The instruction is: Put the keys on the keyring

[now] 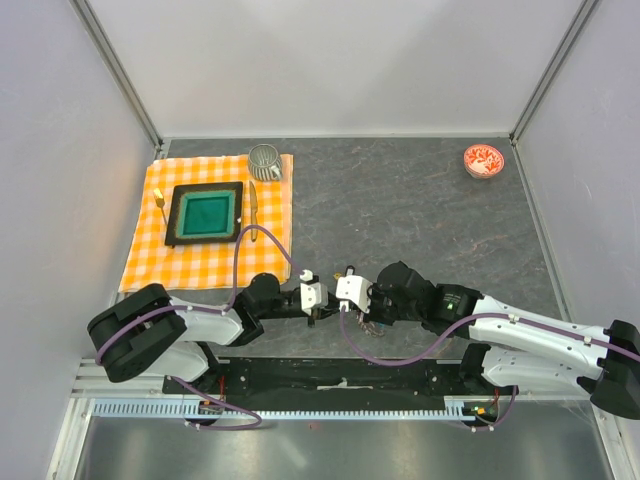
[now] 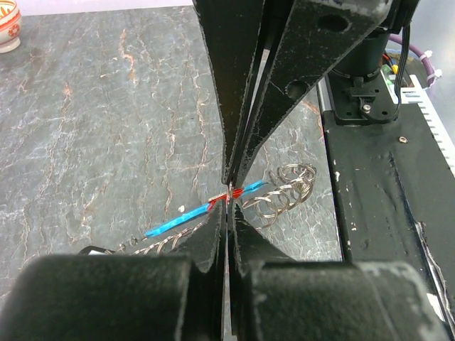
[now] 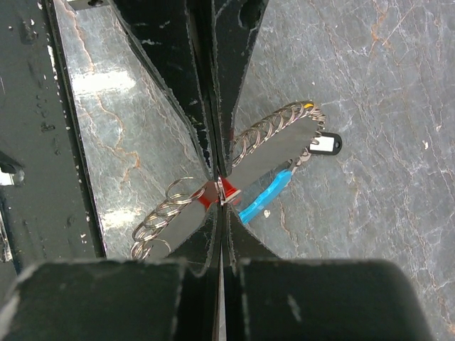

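Note:
My left gripper (image 1: 322,308) and right gripper (image 1: 338,305) meet tip to tip near the table's front edge. Both are shut on the same small red key (image 2: 226,198), seen as a red piece with a silvery bit (image 3: 212,195) in the right wrist view. The keyring's chain of silvery loops (image 3: 162,217) trails away on both sides of the jaws (image 2: 283,193). Its blue tag (image 3: 264,200) juts out above the table just beyond the fingertips (image 2: 176,222). A black-and-white key tag (image 3: 323,144) and a speck of yellow (image 3: 309,106) sit at the chain's far end.
An orange checked cloth (image 1: 150,250) at the back left carries a dark square plate (image 1: 205,213), a grey mug (image 1: 265,160) and yellow-handled cutlery (image 1: 160,200). A red-and-white bowl (image 1: 484,160) stands at the back right. The black base rail (image 2: 384,213) runs close beside the grippers.

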Action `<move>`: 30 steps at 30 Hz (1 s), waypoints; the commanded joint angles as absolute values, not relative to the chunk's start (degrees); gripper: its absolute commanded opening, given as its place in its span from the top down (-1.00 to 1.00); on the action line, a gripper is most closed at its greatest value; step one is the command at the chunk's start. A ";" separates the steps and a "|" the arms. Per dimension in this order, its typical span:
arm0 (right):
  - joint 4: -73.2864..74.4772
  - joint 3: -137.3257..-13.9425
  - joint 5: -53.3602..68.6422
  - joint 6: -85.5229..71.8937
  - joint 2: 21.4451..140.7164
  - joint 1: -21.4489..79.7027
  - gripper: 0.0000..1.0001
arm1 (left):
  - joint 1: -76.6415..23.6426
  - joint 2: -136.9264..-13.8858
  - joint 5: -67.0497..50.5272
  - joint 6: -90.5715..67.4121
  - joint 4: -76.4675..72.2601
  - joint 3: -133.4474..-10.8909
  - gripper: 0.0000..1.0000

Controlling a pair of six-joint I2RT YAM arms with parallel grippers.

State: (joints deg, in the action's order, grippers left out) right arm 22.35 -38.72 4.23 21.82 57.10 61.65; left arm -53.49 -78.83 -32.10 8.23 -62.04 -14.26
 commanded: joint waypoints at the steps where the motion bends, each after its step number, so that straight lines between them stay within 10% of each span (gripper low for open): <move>1: 17.40 -43.33 6.51 21.18 56.25 61.96 1.00 | -54.40 -78.66 -31.73 11.07 -60.91 -16.79 0.96; 8: 18.10 -43.59 5.19 20.74 57.13 62.05 0.95 | -54.49 -78.40 -30.15 11.08 -60.99 -16.61 0.96; 17: 20.65 -42.89 1.05 15.74 54.06 61.00 0.31 | -54.49 -79.45 -24.53 7.83 -70.65 -12.66 0.96; 30: 17.05 -37.62 11.42 11.51 52.64 53.09 0.29 | -54.49 -81.83 -25.05 4.04 -80.07 -10.72 0.96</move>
